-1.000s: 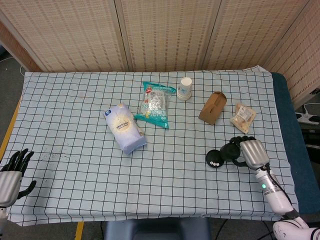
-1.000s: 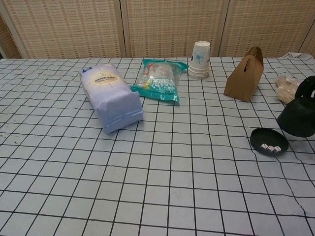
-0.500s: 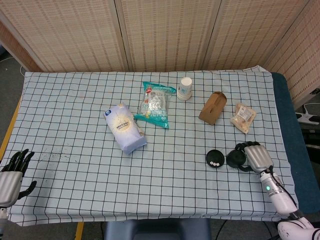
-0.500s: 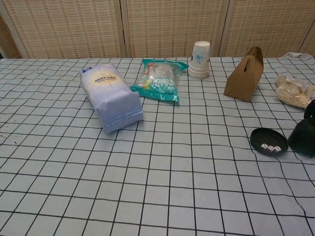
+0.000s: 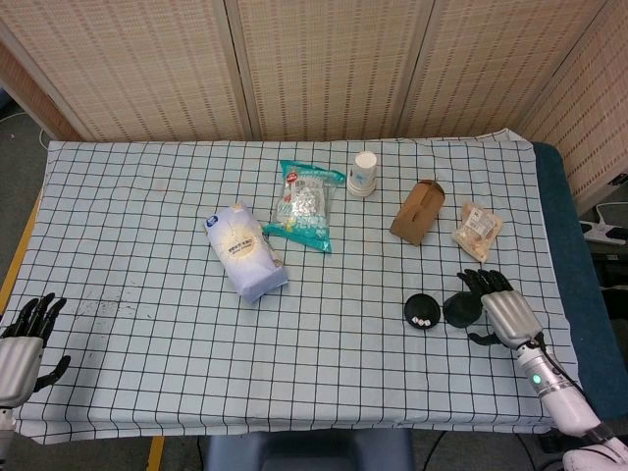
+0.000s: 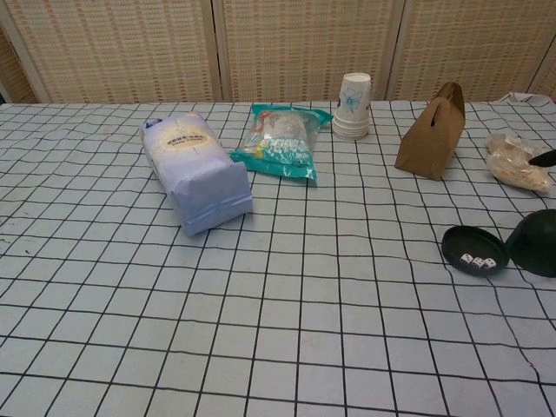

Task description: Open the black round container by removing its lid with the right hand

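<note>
Looks light, rigid and smooth: black lid (image 5: 461, 309) down on bench (image 5: 147, 226) just beside right hand (image 5: 498, 312), fingers apart, gripping nothing; best pinched around rim.

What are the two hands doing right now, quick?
Left hand: open, fingers spread, holding nothing.
Right hand: open, fingers apart beside the lid, which lies on the table.

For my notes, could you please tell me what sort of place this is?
Probably an indoor test setup, not a kitchen: a table under a checked cloth, woven screen panels behind it, and snack packs beside a paper cup.
</note>
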You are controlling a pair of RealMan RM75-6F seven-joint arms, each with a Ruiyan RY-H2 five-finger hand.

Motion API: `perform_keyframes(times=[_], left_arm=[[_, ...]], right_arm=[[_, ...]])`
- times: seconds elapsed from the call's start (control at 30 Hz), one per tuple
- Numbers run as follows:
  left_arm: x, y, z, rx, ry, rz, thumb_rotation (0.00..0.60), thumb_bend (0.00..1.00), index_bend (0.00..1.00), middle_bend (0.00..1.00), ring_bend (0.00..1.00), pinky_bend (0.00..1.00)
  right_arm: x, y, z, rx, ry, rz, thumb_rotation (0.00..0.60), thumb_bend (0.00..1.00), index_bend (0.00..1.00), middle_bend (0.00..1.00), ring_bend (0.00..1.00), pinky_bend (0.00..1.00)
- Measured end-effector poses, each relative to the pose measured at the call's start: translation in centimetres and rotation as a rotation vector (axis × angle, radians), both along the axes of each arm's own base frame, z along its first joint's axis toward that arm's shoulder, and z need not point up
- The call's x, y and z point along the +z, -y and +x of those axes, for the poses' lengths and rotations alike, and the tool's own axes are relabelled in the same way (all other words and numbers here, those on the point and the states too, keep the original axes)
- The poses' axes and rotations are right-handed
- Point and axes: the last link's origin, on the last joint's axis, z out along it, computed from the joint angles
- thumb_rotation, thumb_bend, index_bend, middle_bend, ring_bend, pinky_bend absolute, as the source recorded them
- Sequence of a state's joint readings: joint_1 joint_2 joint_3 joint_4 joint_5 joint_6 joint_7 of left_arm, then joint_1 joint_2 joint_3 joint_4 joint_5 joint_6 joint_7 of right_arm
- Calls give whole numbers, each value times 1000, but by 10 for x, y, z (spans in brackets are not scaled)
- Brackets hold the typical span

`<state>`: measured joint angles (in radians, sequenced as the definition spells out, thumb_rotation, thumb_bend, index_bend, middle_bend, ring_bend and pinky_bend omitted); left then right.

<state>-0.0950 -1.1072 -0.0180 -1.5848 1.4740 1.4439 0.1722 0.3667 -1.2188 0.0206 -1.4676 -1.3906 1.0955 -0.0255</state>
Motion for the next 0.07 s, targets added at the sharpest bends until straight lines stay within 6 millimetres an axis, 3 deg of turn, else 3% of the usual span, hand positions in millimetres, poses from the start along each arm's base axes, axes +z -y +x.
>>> perform_keyframes(times=[0.07], left_arm=[[-1,0,1,-2,-4,-5,600,304,65,0,9,337]], right_arm=[[3,-2,1,20,9,-45,600,55,16,27,0,52]])
